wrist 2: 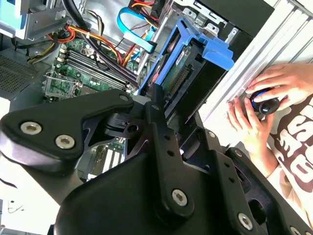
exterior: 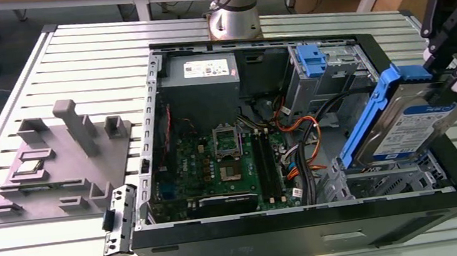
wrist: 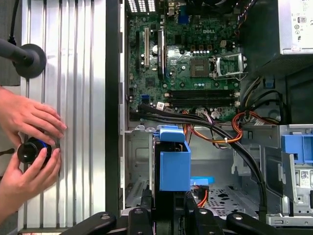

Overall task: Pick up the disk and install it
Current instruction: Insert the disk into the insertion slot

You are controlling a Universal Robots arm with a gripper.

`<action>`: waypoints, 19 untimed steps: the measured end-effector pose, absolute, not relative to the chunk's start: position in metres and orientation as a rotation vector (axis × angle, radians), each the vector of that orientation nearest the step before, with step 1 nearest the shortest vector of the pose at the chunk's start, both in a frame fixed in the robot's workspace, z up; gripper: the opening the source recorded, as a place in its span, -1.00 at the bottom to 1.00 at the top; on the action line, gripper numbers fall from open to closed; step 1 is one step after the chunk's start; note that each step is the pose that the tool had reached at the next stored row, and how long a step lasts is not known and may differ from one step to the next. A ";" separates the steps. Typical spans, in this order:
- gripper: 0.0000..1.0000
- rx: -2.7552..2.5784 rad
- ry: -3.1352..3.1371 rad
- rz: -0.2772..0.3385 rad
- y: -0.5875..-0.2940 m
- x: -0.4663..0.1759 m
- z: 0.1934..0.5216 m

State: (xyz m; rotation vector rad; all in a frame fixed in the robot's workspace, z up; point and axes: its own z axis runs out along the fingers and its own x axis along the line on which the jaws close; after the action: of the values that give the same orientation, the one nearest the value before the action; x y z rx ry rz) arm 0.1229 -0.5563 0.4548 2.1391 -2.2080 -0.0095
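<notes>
The disk (exterior: 404, 127), a silver drive with a white and blue label and blue side rails, hangs tilted over the drive bay (exterior: 384, 182) at the exterior view's right end of the open computer case. My gripper (exterior: 451, 91) is shut on its upper end. The disk's lower corner is down near the bay's metal cage. In the first wrist view the disk's blue rail (wrist: 174, 164) stands edge-on between my fingers (wrist: 142, 215), above the perforated bay floor. The second wrist view shows the disk (wrist 2: 188, 68) past the gripper's black linkages.
The case (exterior: 306, 234) holds a green motherboard (exterior: 215, 161), a grey power-supply box (exterior: 200, 72), a blue latch piece (exterior: 312, 63) and loose cables (exterior: 313, 132). A grey fixture plate (exterior: 64, 162) lies at the exterior view's left. A person's hands (wrist: 29, 147) hold a black knob beside the case.
</notes>
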 end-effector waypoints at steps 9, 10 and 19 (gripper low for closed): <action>-0.30 2.139 -2.208 -0.010 -0.556 0.124 0.451; -0.30 2.139 -2.208 -0.010 -0.556 0.124 0.450; -0.30 2.139 -2.208 -0.010 -0.556 0.124 0.448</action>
State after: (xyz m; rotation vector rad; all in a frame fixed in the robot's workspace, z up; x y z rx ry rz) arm 0.1240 -0.5562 0.4477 2.1391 -2.2082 -0.0097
